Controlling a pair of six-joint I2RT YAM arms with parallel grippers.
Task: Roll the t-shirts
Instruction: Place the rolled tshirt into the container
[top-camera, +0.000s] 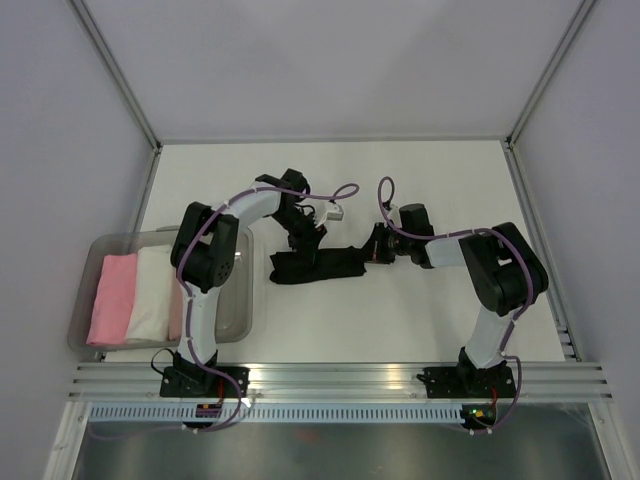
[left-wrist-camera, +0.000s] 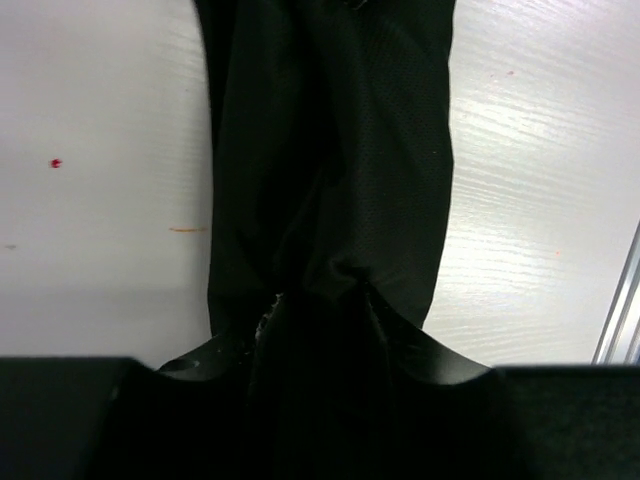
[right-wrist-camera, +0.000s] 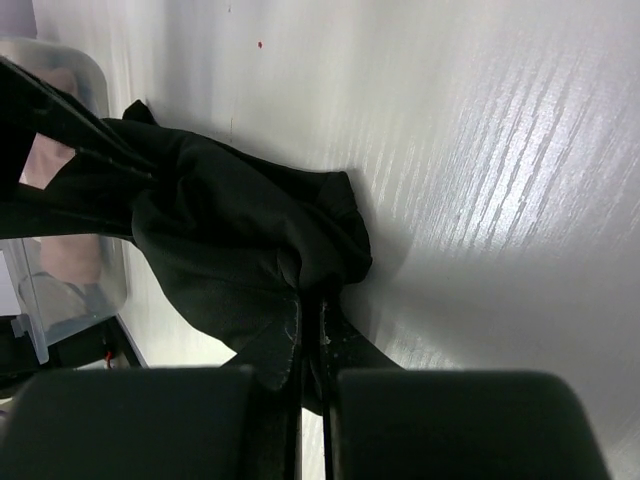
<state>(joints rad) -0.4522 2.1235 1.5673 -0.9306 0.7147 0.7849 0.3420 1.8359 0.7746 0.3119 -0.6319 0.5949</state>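
Observation:
The black t-shirt lies bunched into a narrow strip in the middle of the white table. My left gripper is opening on its upper left part; in the left wrist view the black cloth runs away from the jaws, bunched thick between them. My right gripper is shut on the shirt's right end; in the right wrist view the cloth is pinched between nearly closed fingers. A pink shirt and a white shirt lie folded in the tub.
The clear plastic tub stands at the left, beside the left arm's base. A peach shirt strip shows at its right side. Metal frame rails run along the table's left, right and near edges.

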